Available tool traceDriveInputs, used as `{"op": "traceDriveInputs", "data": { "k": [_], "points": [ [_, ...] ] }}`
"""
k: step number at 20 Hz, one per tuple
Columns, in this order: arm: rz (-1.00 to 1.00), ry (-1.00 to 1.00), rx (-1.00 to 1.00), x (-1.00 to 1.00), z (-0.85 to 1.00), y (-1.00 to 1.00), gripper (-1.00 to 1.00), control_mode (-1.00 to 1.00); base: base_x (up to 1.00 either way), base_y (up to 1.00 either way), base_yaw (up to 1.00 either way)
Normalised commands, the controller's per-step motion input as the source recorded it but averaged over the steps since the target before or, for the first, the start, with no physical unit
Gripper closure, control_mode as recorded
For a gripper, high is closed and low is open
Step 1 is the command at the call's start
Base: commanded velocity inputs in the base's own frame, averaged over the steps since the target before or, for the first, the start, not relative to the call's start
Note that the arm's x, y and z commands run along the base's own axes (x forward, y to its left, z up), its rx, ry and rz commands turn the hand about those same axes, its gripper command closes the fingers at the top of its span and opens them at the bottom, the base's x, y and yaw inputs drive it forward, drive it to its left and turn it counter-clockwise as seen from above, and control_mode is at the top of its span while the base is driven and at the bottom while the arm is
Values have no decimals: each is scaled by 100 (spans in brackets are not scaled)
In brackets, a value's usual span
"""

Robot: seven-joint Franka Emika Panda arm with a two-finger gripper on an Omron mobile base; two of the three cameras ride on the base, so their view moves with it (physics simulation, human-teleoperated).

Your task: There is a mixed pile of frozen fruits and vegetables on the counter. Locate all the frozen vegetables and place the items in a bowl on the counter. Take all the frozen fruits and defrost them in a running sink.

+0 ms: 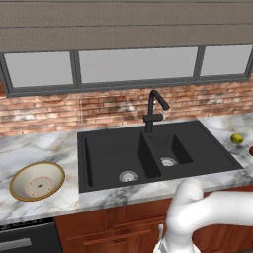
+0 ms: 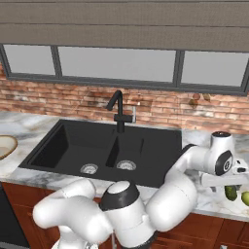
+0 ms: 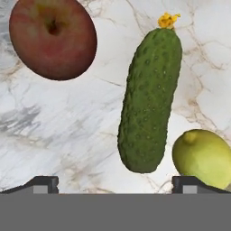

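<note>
My gripper (image 3: 115,184) hangs open above the marble counter (image 3: 58,131), with nothing between its far-apart tips. The pile lies just below it. A long dark green cucumber-like piece (image 3: 151,99) lies lengthwise, right of centre. At the upper left sits a dark red ball (image 3: 52,38), and a yellow-green lemon-like ball (image 3: 205,155) rests close by the right fingertip (image 3: 189,184). From the right base view, the cucumber's end (image 2: 231,193) and a yellow-green ball (image 2: 244,197) peek out under the hand. The black sink (image 1: 148,153) is mid-counter, and the bowl (image 1: 37,180) stands just to its left.
A black gooseneck tap (image 1: 154,111) rises behind the sink's divider; no water shows. A yellow-green ball (image 1: 237,139) lies on the counter right of the sink. A brick wall and windows run behind. My white arm (image 2: 194,165) reaches over the sink's right corner.
</note>
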Motion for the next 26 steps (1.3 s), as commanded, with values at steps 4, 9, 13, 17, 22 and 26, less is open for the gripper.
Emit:
{"op": "traceDriveInputs", "data": {
  "k": [4,9,13,17,22,26],
  "points": [
    [3,0,0,17,-18,-26,-100,-100,0,0,0],
    [4,0,0,11,-30,-25,-100,-100,0,0,0],
    [3,0,0,12,-29,-7,-100,-100,0,0,0],
    [0,0,0,-1,-7,4,100,-100,0,0,0],
    [0,0,5,-5,0,3,100,-100,0,0,0],
    [0,0,7,-18,23,1,100,-100,0,0,0]
  ]
}}
